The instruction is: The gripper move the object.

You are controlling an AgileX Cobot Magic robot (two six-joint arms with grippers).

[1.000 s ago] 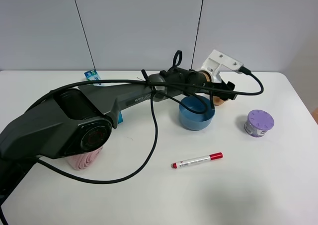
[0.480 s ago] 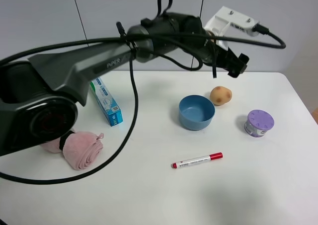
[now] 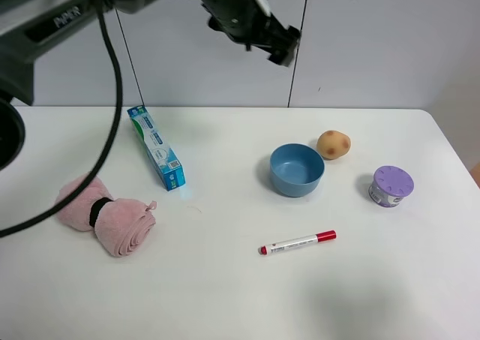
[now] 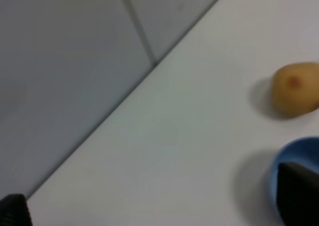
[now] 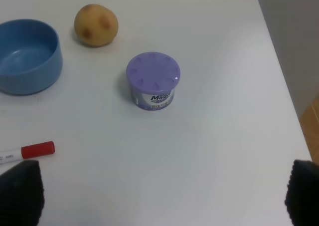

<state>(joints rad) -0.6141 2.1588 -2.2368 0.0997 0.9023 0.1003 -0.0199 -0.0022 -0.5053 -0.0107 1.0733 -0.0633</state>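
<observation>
The object, a tan-yellow potato-like lump with reddish blotches, lies on the white table just behind and right of the blue bowl. It also shows in the left wrist view and the right wrist view. My left gripper hangs high above the table's back edge, left of the object and far from it. In its wrist view the left gripper is open and empty. My right gripper is open and empty, above the table in front of the purple-lidded tin; it is out of the exterior view.
A purple-lidded round tin stands right of the bowl. A red-capped marker lies in front of the bowl. A blue-green toothpaste box and a rolled pink towel lie on the left. Black cables hang over the left side.
My left arm has risen from beside the bowl and swung up and left, off the table. The object, hidden under the gripper before, now lies free.
</observation>
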